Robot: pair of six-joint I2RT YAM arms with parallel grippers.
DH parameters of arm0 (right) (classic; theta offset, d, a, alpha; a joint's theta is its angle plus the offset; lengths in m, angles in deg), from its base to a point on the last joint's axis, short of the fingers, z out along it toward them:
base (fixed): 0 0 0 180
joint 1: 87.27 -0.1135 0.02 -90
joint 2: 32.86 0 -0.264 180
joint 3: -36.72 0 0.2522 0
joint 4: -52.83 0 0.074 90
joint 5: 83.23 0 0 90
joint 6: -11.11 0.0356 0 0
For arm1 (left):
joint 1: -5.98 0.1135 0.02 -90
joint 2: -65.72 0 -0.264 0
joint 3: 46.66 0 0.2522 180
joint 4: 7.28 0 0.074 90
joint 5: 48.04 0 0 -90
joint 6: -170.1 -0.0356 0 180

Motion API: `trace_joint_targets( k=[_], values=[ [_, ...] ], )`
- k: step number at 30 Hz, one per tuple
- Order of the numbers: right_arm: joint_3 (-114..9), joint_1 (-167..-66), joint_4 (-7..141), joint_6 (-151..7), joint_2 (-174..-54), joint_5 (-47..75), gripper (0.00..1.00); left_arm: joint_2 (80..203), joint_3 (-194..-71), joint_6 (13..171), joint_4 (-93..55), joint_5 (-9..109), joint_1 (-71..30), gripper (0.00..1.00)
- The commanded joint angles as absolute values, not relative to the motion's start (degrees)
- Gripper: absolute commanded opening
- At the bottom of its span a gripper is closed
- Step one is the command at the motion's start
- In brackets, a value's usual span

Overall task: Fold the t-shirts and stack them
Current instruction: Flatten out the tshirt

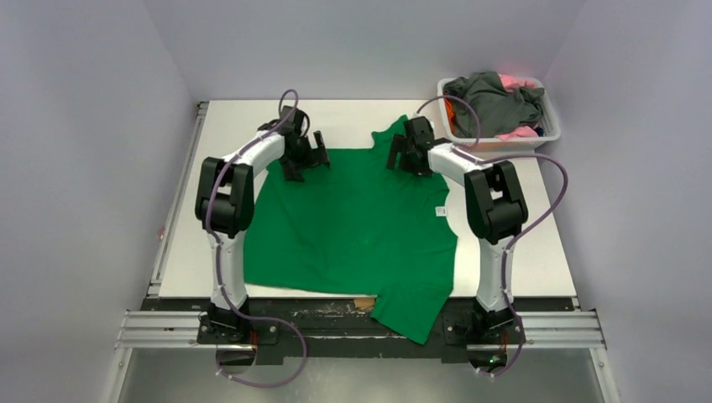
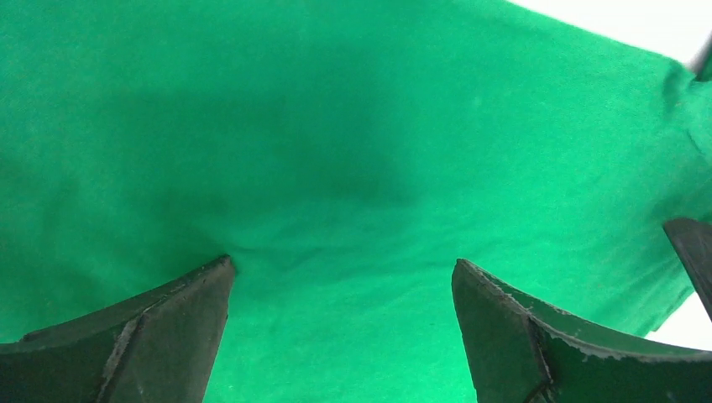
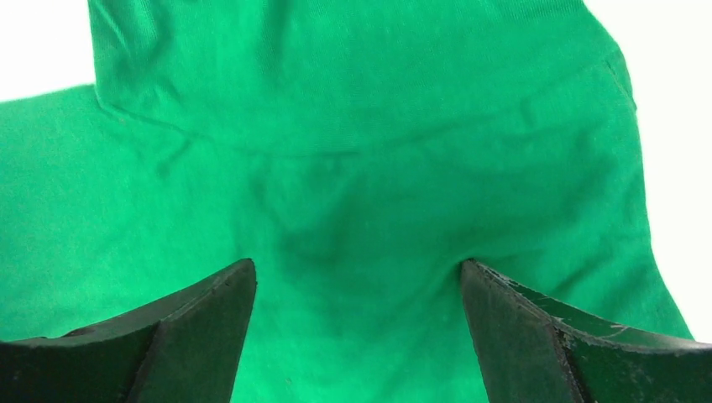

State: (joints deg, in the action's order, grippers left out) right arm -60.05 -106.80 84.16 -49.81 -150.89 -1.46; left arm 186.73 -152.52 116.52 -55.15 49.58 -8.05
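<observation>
A bright green t-shirt (image 1: 353, 227) lies spread over the middle of the white table, one corner hanging over the near edge. My left gripper (image 1: 309, 158) is open, its fingertips (image 2: 220, 277) touching the shirt's far left part (image 2: 353, 126). My right gripper (image 1: 403, 155) is open too, fingertips (image 3: 474, 277) resting on the shirt (image 3: 353, 185) just below a folded sleeve at the far right. Dark grey (image 1: 495, 99), pink (image 1: 516, 82) and orange shirts are heaped in the basket.
The white slatted basket (image 1: 487, 143) stands at the far right corner of the table (image 1: 235, 126). A small white label (image 1: 439, 211) shows on the green shirt near the right arm. Grey walls close in on three sides.
</observation>
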Motion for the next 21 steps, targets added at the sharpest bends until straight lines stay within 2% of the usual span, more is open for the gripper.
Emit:
trace_joint_targets(
  k=[1,9,14,18,21],
  values=[
    [-70.6,-106.6,88.5,-49.3,-160.2,-0.2,0.88,193.9,-161.4,117.7,-57.6,55.6,-7.5,1.00],
    [-90.0,-104.6,93.4,-47.9,-173.5,5.1,0.88,209.0,-186.2,121.5,-63.5,61.5,-5.4,1.00],
    [-97.9,-103.3,93.2,-48.1,-177.0,6.2,0.88,214.4,-194.2,124.6,-60.9,64.7,-3.2,1.00],
    [-104.4,-103.2,96.7,-50.9,-175.5,5.0,0.89,212.7,-198.8,122.8,-63.2,65.5,-2.2,1.00],
    [-100.3,-103.3,96.3,-52.7,-166.8,2.0,0.90,203.3,-194.0,119.5,-64.4,63.4,-2.4,1.00]
  ],
)
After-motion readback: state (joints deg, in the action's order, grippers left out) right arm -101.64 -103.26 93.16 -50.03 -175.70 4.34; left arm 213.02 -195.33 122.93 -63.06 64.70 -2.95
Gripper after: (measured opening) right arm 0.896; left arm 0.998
